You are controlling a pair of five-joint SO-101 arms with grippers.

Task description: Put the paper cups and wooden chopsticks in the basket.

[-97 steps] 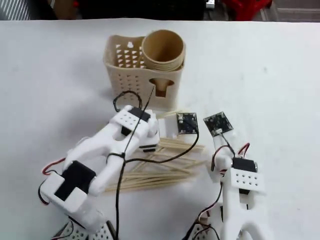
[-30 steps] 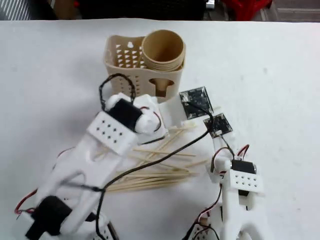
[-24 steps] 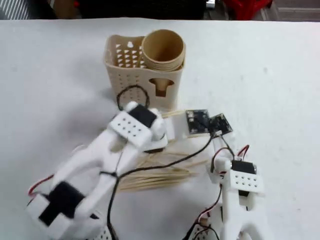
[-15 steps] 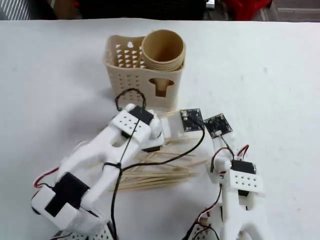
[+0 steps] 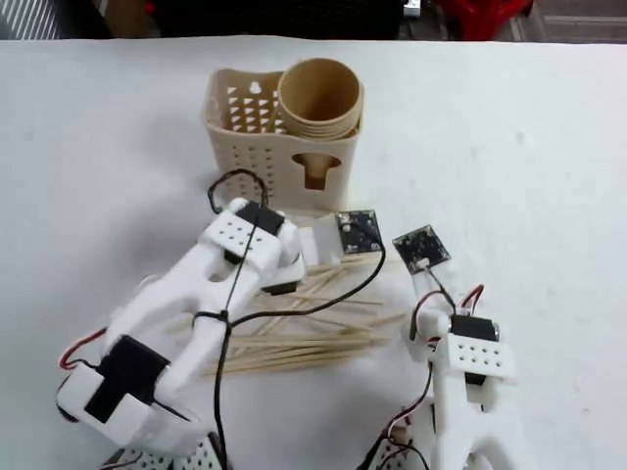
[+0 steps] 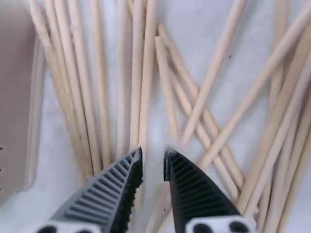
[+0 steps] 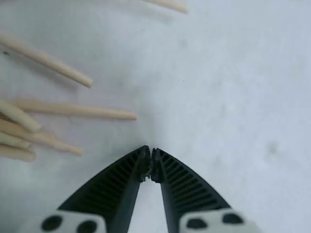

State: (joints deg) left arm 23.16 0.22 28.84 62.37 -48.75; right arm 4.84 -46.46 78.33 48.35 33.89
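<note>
Stacked paper cups [image 5: 320, 96] stand in the right half of the cream basket [image 5: 250, 147]. Several wooden chopsticks [image 5: 309, 328] lie scattered on the white table in front of the basket. The left arm [image 5: 240, 259] hangs over the pile's far end, close to the basket. My left gripper [image 6: 152, 156] points down at the chopsticks [image 6: 146, 87], jaws a narrow gap apart with nothing clearly held. The right arm [image 5: 475, 357] stands to the right of the pile. My right gripper [image 7: 149, 162] is shut over bare table, beside several chopstick ends [image 7: 73, 111].
The basket wall [image 6: 19, 97] shows beside the sticks in the left wrist view. Black cables [image 5: 294, 311] trail from the left arm across the pile. Open white table lies to the right and left of the basket.
One second ago the left arm was already low over the pile, slightly further right. It has moved a little to the left over the pile, and some sticks have shifted. The right arm has hardly moved.
</note>
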